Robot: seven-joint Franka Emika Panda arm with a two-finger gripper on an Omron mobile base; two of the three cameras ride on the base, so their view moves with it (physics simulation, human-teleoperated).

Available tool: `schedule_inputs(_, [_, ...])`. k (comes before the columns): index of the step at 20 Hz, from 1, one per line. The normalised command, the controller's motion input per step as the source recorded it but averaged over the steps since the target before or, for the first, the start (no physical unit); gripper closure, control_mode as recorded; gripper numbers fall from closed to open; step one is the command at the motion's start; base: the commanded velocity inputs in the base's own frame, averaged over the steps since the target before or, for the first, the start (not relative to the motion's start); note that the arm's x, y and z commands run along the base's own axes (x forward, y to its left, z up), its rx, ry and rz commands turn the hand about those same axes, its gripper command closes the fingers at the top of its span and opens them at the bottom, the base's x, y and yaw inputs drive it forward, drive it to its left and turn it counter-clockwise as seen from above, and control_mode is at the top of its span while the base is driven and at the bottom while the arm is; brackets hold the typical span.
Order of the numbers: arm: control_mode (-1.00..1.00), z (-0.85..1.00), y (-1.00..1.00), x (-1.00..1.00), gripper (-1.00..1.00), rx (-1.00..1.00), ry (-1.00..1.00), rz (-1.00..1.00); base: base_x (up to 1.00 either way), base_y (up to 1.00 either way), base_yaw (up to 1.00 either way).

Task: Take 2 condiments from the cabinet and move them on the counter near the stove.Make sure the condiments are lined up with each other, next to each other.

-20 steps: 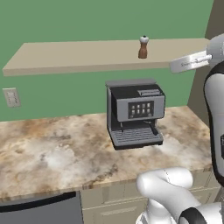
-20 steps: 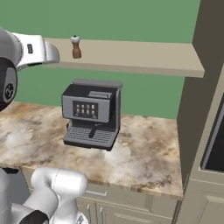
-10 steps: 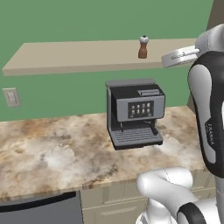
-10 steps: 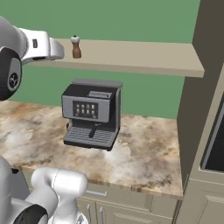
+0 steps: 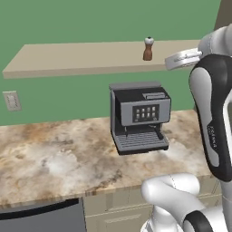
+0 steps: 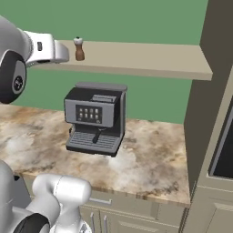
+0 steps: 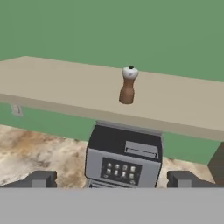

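On the shelf (image 5: 81,56), near its front edge and around the middle of its length, the brown shaker (image 5: 148,49) stands upright, alone on the bare board. The shelf is a thin tan plank fixed to the green wall (image 5: 90,20). Below it, on the marbled surface (image 5: 50,158), a grey coffee machine (image 5: 138,117) sits against the wall, almost under the shaker. A wall socket (image 5: 12,100) is on the wall above the surface's far left end. The hand (image 7: 111,179) is raised level with the shelf, in front of its edge and apart from the shaker, facing it. Its fingers (image 7: 41,179) are spread wide and grasp nothing.
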Motion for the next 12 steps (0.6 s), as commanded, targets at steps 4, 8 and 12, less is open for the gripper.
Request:
schedule_inputs(4, [-1.00,0.00,0.00,0.29,-1.00,0.02,-0.12,-0.01,0.00,0.00,0.00])
schedule_inputs(8, [-1.00,0.00,0.00,0.36,-1.00,0.02,-0.25,-0.05,0.00,0.00,0.00])
schedule_inputs(12, [-1.00,0.00,0.00,0.39,-1.00,0.03,-0.18,-0.05,0.00,0.00,0.00])
